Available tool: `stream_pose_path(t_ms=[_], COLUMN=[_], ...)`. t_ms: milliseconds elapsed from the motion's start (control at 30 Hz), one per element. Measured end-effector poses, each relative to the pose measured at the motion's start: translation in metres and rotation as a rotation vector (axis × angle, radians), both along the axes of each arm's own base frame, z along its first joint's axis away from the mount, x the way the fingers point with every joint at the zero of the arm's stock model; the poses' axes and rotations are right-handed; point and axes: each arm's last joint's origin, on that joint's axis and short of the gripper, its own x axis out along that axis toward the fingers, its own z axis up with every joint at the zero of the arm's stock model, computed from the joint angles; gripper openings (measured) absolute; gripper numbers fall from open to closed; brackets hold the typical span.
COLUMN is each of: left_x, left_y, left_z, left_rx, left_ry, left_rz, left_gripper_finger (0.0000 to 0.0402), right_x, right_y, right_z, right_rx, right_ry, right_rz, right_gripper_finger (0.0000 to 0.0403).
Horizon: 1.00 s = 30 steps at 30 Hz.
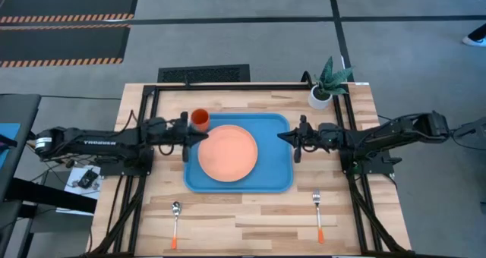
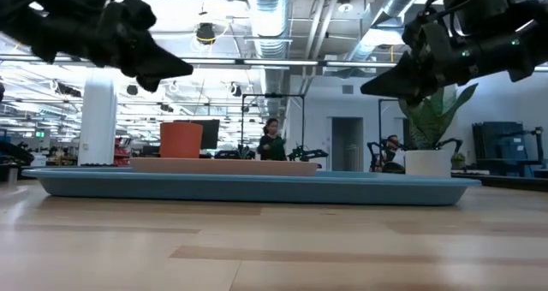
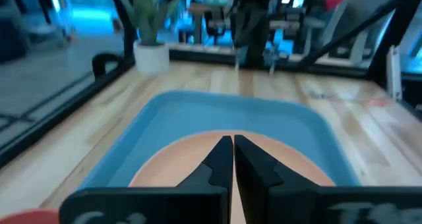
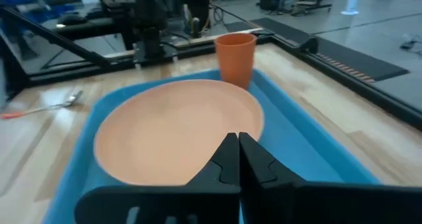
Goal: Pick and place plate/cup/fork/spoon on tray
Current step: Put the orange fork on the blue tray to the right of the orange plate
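Plate [image 1: 228, 153] & cup [image 1: 200, 120] are sitting in tray [image 1: 277, 178]; spoon [image 1: 175, 221], fork [image 1: 318, 214] lying on table, apparently untouched. I'm hovering both grippers, left [image 1: 203, 136] & right [image 1: 282, 137], fingers pressed together, empty.

Wooden table [image 1: 250, 212], blue tray [image 1: 277, 180], spoon [image 1: 175, 221], fork [image 1: 318, 212], potted plant [image 1: 322, 91]
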Motion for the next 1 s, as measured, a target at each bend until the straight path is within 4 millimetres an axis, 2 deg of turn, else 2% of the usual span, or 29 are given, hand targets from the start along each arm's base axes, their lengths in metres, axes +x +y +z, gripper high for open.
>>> stream_pose_path(t_ms=[100,233,400,700,1000], left_x=[-0.007,-0.016,-0.026,-0.030,-0.029], left_y=[-0.003,-0.006,-0.009,-0.010,-0.009], left_z=[-0.009,-0.018,-0.025,-0.022,-0.024], left_rx=[-0.010,-0.023,-0.026,0.002,-0.033], left_ry=[-0.051,-0.070,-0.166,-0.201,-0.189], left_rz=[-0.021,-0.033,-0.044,0.007,0.013], left_gripper_finger=[0.0000,0.0000,0.0000,0.0000,0.0000], right_x=[0.005,0.013,0.015,-0.005,-0.027], right_y=[0.008,0.022,0.045,0.087,0.114], right_z=[0.006,0.015,0.023,0.027,0.026], right_rx=[0.006,0.024,0.163,0.458,0.688], right_ry=[0.014,0.123,0.233,0.403,0.487], right_rz=[0.001,-0.046,-0.081,-0.180,-0.229], right_gripper_finger=[0.0006,0.0005,0.0007,0.0009,0.0009])
